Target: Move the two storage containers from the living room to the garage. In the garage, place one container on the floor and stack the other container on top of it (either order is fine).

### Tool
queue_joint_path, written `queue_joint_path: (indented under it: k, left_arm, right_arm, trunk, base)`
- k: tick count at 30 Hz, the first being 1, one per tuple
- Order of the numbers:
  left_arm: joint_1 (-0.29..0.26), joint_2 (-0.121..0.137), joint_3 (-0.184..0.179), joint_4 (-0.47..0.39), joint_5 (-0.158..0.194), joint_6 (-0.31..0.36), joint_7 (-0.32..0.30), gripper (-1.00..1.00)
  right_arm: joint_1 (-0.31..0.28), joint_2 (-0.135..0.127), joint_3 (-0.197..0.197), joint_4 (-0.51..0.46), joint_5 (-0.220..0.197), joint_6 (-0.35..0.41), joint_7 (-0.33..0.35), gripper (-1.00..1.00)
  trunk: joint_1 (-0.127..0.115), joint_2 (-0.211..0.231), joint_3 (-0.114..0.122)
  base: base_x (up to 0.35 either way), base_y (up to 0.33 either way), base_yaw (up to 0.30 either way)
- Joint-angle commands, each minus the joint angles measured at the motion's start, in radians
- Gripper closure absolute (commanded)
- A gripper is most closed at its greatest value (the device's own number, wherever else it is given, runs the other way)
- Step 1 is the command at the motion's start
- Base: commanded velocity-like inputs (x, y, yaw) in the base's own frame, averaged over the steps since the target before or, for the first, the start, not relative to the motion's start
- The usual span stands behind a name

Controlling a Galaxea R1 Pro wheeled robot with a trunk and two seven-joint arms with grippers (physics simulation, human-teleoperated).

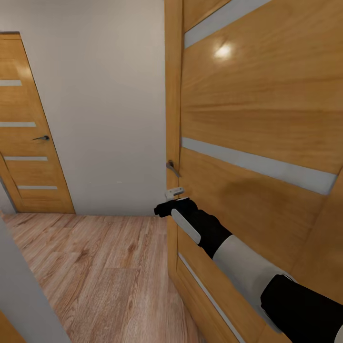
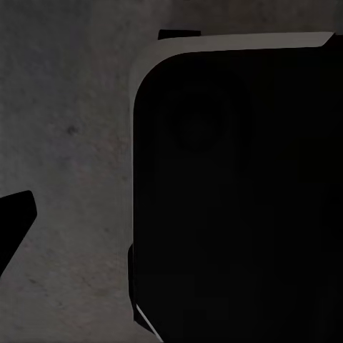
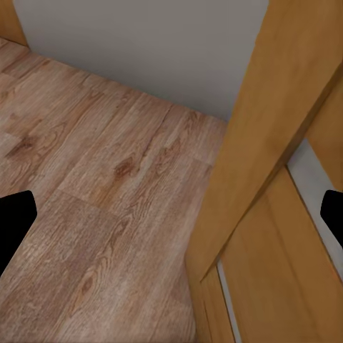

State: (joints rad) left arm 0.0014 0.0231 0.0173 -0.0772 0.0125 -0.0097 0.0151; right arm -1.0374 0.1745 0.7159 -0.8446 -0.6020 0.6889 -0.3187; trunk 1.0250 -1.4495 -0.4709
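Where right gripper [image 1: 164, 209] reaches, glossy plank door [image 1: 257, 119], grained floor [image 1: 95, 267].

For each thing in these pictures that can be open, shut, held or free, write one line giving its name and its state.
Near door: ajar, its edge beside the right gripper.
Near door handle: free, just above the right gripper.
Far door: shut.
Right gripper: jaws open, holding nothing.
Left gripper: state cannot be told.
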Motion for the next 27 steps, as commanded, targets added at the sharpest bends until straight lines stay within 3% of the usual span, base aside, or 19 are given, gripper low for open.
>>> queue_joint_path:
  k: [1, 21, 22, 24, 27]
  left_arm:
    - [0.000, 0.000, 0.002, -0.001, 0.001, -0.001, 0.002, -1.00]
    - [0.000, 0.000, 0.001, -0.001, 0.001, -0.001, 0.002, -1.00]
    - [0.000, 0.000, 0.001, -0.001, 0.001, -0.001, 0.002, -1.00]
    - [0.000, 0.000, 0.002, -0.001, 0.001, -0.001, 0.002, -1.00]
    - [0.000, 0.000, 0.002, -0.001, 0.001, -0.001, 0.002, -1.00]
  right_arm:
    - [-0.001, 0.000, 0.002, -0.001, -0.010, 0.001, -0.010, -1.00]
    - [-0.001, 0.000, 0.003, -0.008, -0.006, 0.003, -0.013, -1.00]
    - [-0.001, 0.000, 0.005, -0.009, -0.003, 0.003, -0.026, -1.00]
    - [-0.001, 0.000, 0.066, -0.079, 0.002, 0.043, -0.219, -1.00]
    - [-0.001, 0.000, 0.080, -0.107, 0.002, 0.101, -0.327, -1.00]
  trunk:
    - [0.000, -0.001, -0.001]
    - [0.000, -0.001, -0.001]
    - [0.000, -0.001, -0.001]
    - [0.000, -0.001, -0.001]
    - [0.000, -0.001, -0.001]
  base:
    - [0.000, 0.000, 0.000]
    - [0.000, 0.000, 0.000]
    - [0.000, 0.000, 0.000]
    - [0.000, 0.000, 0.000]
    - [0.000, 0.000, 0.000]
